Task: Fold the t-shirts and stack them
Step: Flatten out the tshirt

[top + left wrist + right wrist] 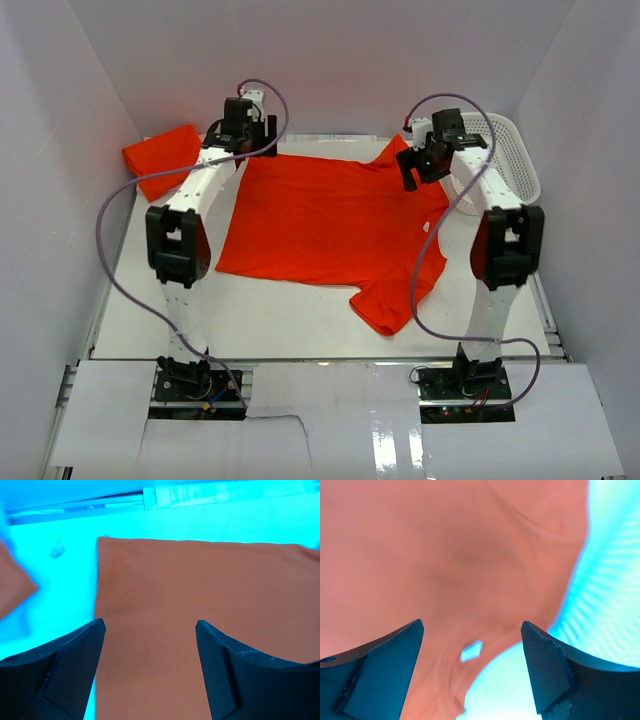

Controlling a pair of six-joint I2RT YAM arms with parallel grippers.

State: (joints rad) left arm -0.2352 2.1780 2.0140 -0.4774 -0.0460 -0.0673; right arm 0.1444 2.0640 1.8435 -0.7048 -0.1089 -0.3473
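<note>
Lying flat, the spread t-shirt is not yet folded; the folded t-shirt sits far left. The left gripper and right gripper hover, fingers apart, empty.

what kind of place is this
Likely a lab robot cell, not a home: plain white walls box in the table, the left arm and right arm are bolted at its near edge, and one t-shirt lies spread flat.
</note>
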